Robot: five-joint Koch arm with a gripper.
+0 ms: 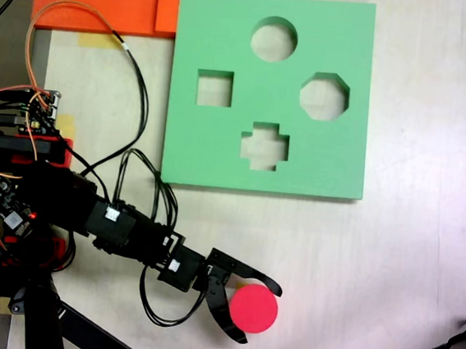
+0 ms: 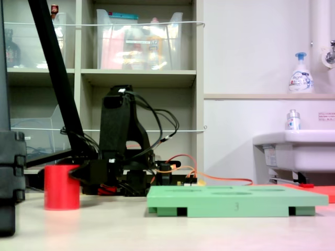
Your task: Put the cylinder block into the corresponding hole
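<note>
The cylinder (image 1: 254,308) stands upright on the table (image 1: 405,274), well apart from the board (image 1: 219,148), at about five o'clock in the first exterior view. The gripper (image 1: 257,312) spreads wide, its fingers flanking the cylinder from nine o'clock. The round hole (image 1: 273,39) sits at the board's twelve o'clock.

Looks like a lab or workroom w/ a wash corner. Tall open grey shelving unit (image 2: 141,78) w/ clear plastic storage bins (image 2: 138,42) at back of second exterior view; white wall-mounted sink (image 2: 293,149), white pump soap bottle w/ blue top (image 2: 301,73) on ledge. Loose orange and black wiring (image 1: 88,53) on pale tabletop (image 1: 406,265), black tripod leg (image 2: 57,73).
</note>
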